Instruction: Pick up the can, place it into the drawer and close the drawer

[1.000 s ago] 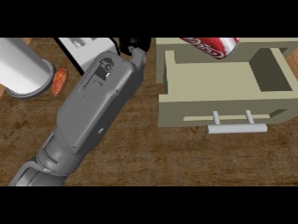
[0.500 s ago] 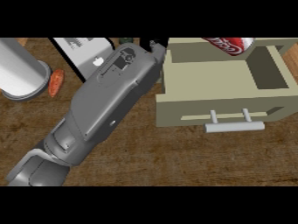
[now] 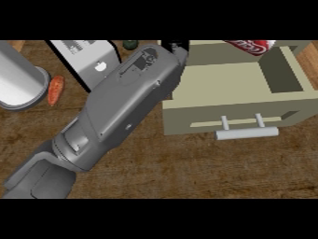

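The red can (image 3: pixel 253 45) is held in the air by my left hand over the far right end of the open cream drawer (image 3: pixel 223 81), cut off by the view's top edge. The drawer's front carries a pale bar handle (image 3: pixel 247 133). My left forearm (image 3: pixel 120 107) runs from the lower left up to the drawer's far left corner. Only a small black part of my left hand (image 3: pixel 176 46) shows there. My right hand is out of view.
A big white cylinder (image 3: pixel 13 79) stands at the left with an orange carrot-like piece (image 3: pixel 54 89) beside it. A white box with a black edge (image 3: pixel 86 59) and a small dark green object (image 3: pixel 130 45) sit at the back. Wooden counter (image 3: pixel 210 168) lies in front.
My left forearm and hand have swung right, up to the drawer's far left corner. The can has shifted right along the drawer's far edge. The drawer has stayed open.
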You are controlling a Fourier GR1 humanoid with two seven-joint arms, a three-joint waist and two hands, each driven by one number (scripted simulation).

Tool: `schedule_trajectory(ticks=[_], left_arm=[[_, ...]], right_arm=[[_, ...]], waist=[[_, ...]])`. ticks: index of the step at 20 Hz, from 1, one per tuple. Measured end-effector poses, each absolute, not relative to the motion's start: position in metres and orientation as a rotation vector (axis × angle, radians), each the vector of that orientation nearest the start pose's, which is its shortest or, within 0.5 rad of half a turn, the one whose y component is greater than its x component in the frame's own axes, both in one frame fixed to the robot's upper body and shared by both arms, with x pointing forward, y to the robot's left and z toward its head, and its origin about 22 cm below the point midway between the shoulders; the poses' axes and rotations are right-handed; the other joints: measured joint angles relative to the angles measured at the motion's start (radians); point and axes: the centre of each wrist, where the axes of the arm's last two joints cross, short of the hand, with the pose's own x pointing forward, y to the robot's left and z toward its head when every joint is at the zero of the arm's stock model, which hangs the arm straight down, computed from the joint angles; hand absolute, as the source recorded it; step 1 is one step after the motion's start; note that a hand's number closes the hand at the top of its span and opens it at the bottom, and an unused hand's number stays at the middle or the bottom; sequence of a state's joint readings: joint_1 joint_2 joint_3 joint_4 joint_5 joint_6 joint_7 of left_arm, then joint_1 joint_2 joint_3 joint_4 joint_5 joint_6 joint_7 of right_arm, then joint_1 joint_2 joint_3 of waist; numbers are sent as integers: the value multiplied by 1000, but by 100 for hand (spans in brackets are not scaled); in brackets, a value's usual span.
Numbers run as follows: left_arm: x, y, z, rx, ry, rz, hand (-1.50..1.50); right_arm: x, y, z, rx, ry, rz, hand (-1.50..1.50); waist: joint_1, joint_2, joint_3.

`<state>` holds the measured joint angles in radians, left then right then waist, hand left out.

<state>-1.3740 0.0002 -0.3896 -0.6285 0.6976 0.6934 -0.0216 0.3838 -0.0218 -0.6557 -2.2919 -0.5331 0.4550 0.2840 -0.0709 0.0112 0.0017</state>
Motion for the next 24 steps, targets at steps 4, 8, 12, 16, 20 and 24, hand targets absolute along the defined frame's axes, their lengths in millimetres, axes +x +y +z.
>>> schedule_trajectory(ticks=[4,8,12,16,20,24], left_arm=[[416,-15,199,-100,-1664,42,150],[419,-15,191,-58,-1658,20,-150],[421,-13,182,-9,-1646,22,-150],[421,-14,178,29,-1639,43,-150],[420,-12,170,46,-1637,59,-150],[421,-11,167,50,-1638,74,-150]], right_arm=[[82,-357,123,-120,-1805,-110,-150],[80,-356,126,-117,-1804,-103,-150],[85,-356,127,-107,-1811,-107,-150],[90,-356,131,-106,-1813,-97,-150],[91,-356,134,-107,-1813,-86,-150],[92,-357,134,-107,-1814,-95,-150]], waist=[[-2,2,0],[-6,3,0],[-14,7,0],[-20,8,0],[-26,9,0],[-22,9,0]])
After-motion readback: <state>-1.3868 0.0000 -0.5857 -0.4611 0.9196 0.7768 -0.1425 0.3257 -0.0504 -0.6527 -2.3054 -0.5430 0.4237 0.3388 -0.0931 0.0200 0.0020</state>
